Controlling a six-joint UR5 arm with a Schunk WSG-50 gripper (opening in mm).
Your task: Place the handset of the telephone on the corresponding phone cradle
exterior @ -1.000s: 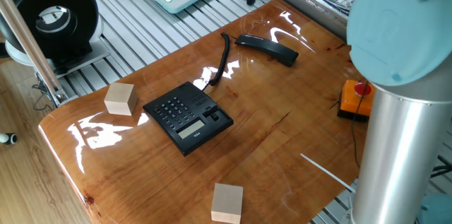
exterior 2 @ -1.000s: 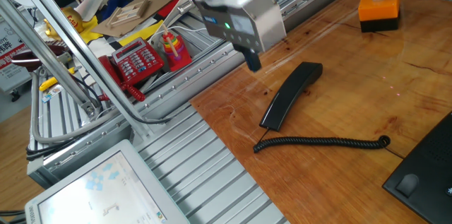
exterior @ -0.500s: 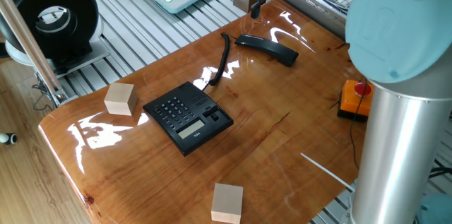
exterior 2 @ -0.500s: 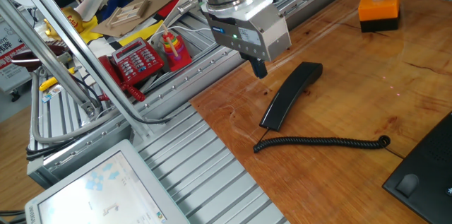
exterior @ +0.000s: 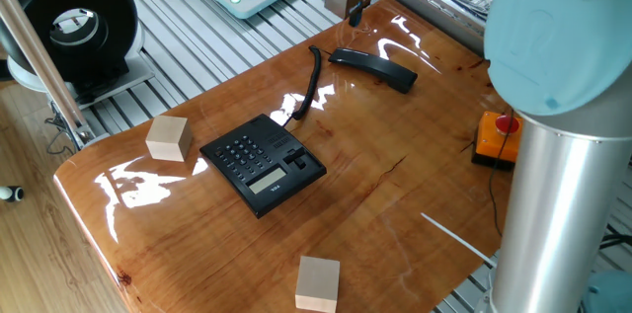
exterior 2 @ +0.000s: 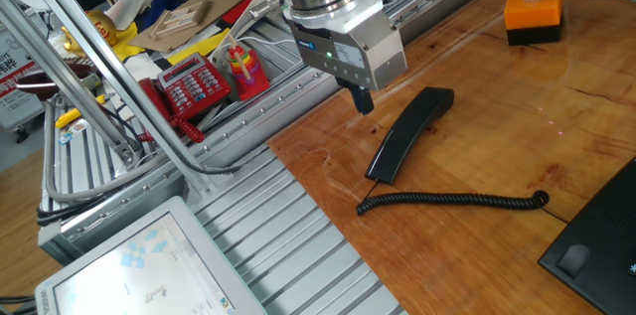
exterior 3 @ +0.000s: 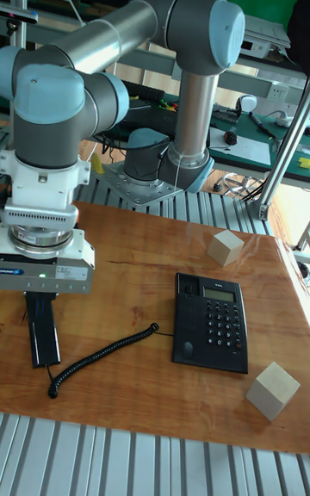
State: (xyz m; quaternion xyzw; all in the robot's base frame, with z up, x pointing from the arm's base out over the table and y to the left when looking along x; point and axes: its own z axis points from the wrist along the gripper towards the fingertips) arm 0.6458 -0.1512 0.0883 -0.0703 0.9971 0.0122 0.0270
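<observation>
The handset point(exterior 2: 409, 132) lay flat on the wooden worktop point(exterior: 395, 185), near its far edge in one fixed view and well apart from the phone point(exterior: 263, 164). Its coiled cord point(exterior 2: 452, 199) ran across the wood from one end of the handset toward the phone. The phone sat near the middle of the worktop with its keypad and small display facing up, and the phone cradle point(exterior 3: 184, 318), the strip along its side, had nothing resting in it.

The gripper point(exterior 2: 363, 97) hung over the worktop just beside the handset, close to its upper end in the other fixed view, and did not touch it. The fingers point(exterior 2: 364, 99) pointed down and held nothing; from these angles I could not tell how far apart they stood. In the tall fixed view the gripper body covered the upper part of the handset, with most of it showing beneath it.

An orange box with a red button point(exterior: 497, 136) stood near the worktop's edge, well apart from the handset. One wooden block point(exterior: 168, 138) sat beside the phone, and another wooden block point(exterior: 318, 283) sat near the front edge.
</observation>
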